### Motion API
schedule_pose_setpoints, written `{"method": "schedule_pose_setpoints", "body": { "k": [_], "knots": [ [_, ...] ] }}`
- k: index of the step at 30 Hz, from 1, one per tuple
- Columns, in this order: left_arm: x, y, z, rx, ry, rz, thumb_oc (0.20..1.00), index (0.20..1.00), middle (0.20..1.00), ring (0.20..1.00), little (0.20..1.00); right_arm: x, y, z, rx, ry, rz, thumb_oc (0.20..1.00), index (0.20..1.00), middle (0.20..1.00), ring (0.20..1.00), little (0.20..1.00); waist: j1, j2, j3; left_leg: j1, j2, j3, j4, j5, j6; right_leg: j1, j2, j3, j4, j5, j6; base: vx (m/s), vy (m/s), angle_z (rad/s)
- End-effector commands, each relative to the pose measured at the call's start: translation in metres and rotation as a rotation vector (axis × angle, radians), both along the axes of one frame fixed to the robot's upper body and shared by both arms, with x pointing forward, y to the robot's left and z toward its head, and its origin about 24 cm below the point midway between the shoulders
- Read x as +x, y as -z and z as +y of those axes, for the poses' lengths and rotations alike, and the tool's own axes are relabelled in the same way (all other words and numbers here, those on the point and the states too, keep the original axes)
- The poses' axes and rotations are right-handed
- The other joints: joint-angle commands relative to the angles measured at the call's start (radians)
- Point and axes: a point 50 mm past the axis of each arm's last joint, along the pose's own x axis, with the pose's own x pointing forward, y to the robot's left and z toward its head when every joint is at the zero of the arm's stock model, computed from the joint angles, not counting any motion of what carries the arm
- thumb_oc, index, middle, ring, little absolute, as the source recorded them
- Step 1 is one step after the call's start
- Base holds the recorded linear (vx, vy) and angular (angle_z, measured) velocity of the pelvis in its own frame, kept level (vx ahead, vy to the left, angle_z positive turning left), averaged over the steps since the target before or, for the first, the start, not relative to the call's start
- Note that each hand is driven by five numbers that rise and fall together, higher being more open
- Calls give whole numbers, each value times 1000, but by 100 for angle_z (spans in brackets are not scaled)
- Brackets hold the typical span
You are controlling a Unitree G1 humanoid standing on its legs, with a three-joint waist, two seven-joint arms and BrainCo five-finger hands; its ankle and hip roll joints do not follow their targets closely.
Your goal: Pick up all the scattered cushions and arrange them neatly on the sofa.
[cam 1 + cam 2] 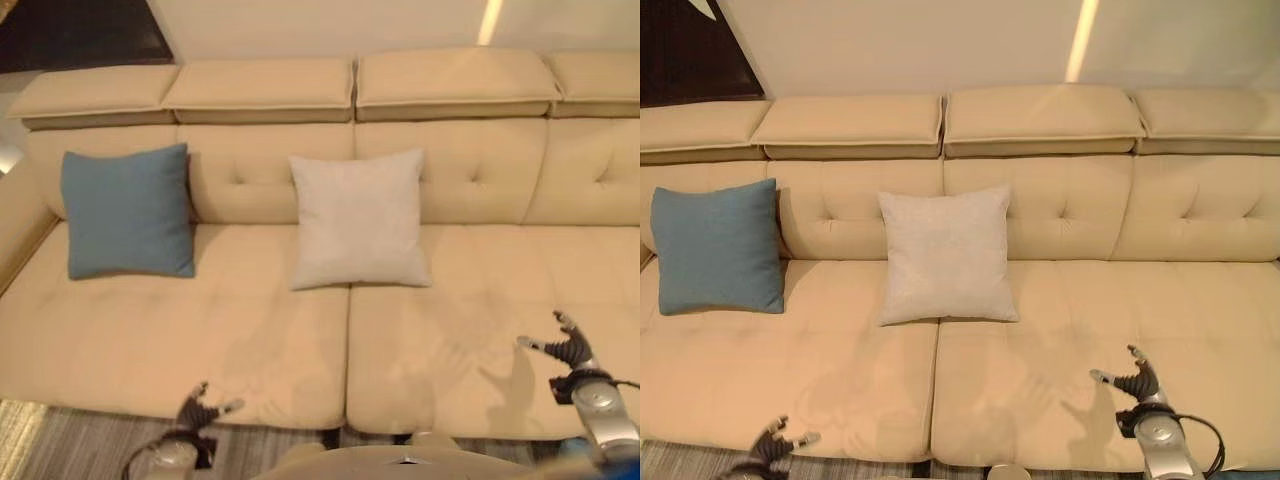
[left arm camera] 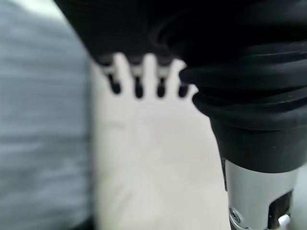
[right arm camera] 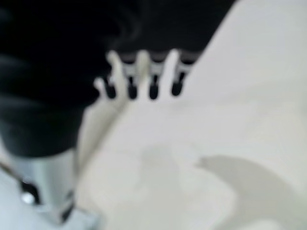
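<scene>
Sofa (image 1: 450, 340): beige, wide, tufted back.
Blue cushion (image 1: 127, 211): upright against the backrest at the robot's left end of the seat.
Pale grey cushion (image 1: 358, 219): upright against the backrest near the middle, straddling the seat seam, well apart from the blue one.
Left hand (image 1: 203, 410): low at the seat's front edge, fingers spread loosely, holding nothing.
Right hand (image 1: 566, 345): over the right seat section, fingers straight and parted, empty.
Handling, judged: cushions look light, soft and yielding, not fragile; best taken by a corner or an edge pinched through the fabric.
Progress, judged: both visible cushions already placed; right seat section bare.
</scene>
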Motion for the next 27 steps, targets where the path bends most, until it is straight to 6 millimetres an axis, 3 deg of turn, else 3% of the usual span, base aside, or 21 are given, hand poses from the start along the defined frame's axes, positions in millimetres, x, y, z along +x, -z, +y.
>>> {"method": "schedule_pose_setpoints", "body": {
  "k": [1,5,8,12,13,14,15,18,22,23,24,27],
  "knots": [
    [16,-6,15,73,33,-13,1000,1000,1000,1000,1000,10,3,12,6,-61,-9,1000,1000,1000,1000,1000,-8,-49,28,39,36,53,49,-74,-44,161,-39,-8,-235,108,96,-98,-110,-4],
    [20,-4,13,96,71,14,1000,1000,1000,1000,1000,-4,19,17,13,-49,83,1000,1000,1000,1000,1000,-14,-57,50,-1,60,40,64,-40,-63,163,-9,3,-248,93,73,-184,-148,7],
    [32,-6,12,117,95,-2,1000,1000,1000,1000,1000,-10,27,17,13,-33,134,1000,1000,1000,1000,1000,-17,-73,78,-90,74,29,157,-29,-77,150,2,5,-266,98,54,-259,-112,28],
    [39,-5,6,102,105,-8,1000,1000,1000,1000,1000,-18,37,19,12,-26,215,1000,1000,1000,1000,1000,-26,-106,92,-92,44,18,292,-146,-56,102,-29,4,-263,146,57,-197,-6,20],
    [39,-5,6,102,105,-8,1000,1000,1000,1000,1000,-18,37,19,12,-27,215,1000,1000,1000,1000,1000,-25,-105,93,-93,45,18,296,-149,-56,103,-28,5,-263,146,57,-121,82,33],
    [37,-2,1,83,107,2,1000,1000,1000,1000,1000,-23,40,19,8,-34,254,1000,1000,1000,1000,1000,-28,-107,90,-59,28,-17,339,-207,-51,88,-31,25,-262,167,61,-109,111,24],
    [37,-1,-2,74,104,2,1000,1000,1000,1000,1000,-24,41,19,8,-32,265,1000,1000,1000,1000,1000,-34,-104,83,-39,18,-44,328,-207,-52,69,-32,33,-260,175,64,-154,176,8],
    [45,-1,-11,55,130,-22,1000,1000,1000,1000,1000,-25,42,18,7,-9,275,1000,1000,1000,1000,1000,-54,-80,77,30,4,-80,242,-234,-44,21,-30,50,-245,202,79,-127,187,-20],
    [54,-4,-12,56,140,-48,1000,1000,1000,1000,1000,-21,44,24,26,-8,278,1000,1000,1000,1000,1000,-63,-85,88,39,-29,-69,197,-246,-19,-51,-56,67,-234,273,109,-186,192,-37],
    [59,-6,-11,62,138,-61,1000,1000,1000,1000,1000,-18,45,27,22,-13,274,1000,1000,1000,1000,1000,-61,-89,97,37,-42,-64,184,-246,-11,-80,-67,69,-238,299,125,-306,248,-64],
    [62,-8,-7,78,131,-71,1000,1000,1000,1000,1000,-14,46,31,28,-16,279,1000,1000,1000,1000,1000,-56,-96,114,30,-69,-51,167,-242,4,-128,-92,61,-263,349,167,-382,288,-90],
    [63,-10,-4,89,132,-71,1000,1000,1000,1000,1000,-10,47,36,28,-24,280,1000,1000,1000,1000,1000,-51,-94,135,9,-70,-19,166,-222,16,-154,-101,50,-267,343,184,-250,134,-132]
  ]
}}
